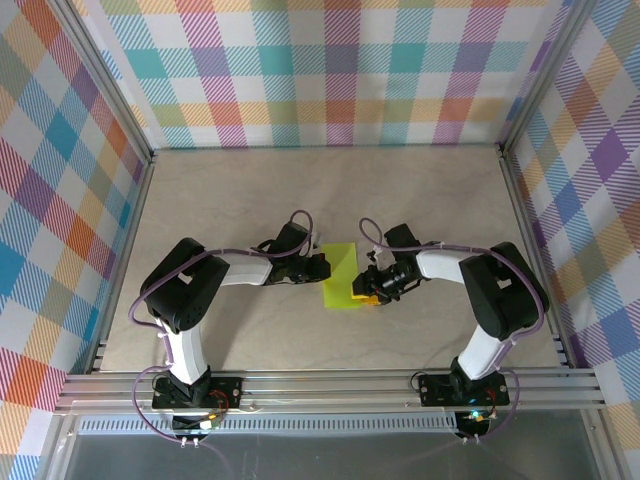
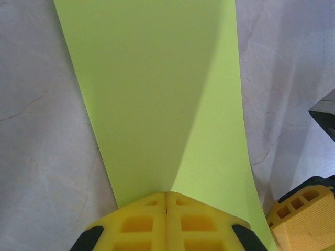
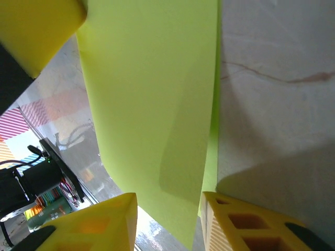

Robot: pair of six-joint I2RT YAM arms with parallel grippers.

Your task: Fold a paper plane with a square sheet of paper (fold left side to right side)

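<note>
Top external view has the square sheet of paper sitting right up against the left gripper, on its right-hand side. The right gripper is just past the sheet's far edge from there, all of it around the middle of the table. From the left wrist cam we'd say the left gripper is resting shut on top of the sheet. Its two yellow fingers are pressed together with no gap, and the lime paper comes straight out from beneath them, bowing away in a soft curve rather than lying flat. The right wrist cam shows the right gripper's jaws partly apart, with a loose edge of the sheet hanging into the gap, nearer one side than the other and, as far as we can tell, not pinched. As for handling, this is thin, featherweight paper, floppy enough to sag and curl under its own weight. It'll take a crease anywhere you squeeze it, so a stray pinch mid-sheet would probably leave a mark we don't want. It looks matte, so we wouldn't expect much slipping, but it could tear or crumple if the two arms pull against each other. Our take is to hold it only by the very edge or a corner, close to the left gripper, and let the flap roll over to the right rather than dragging it.
</note>
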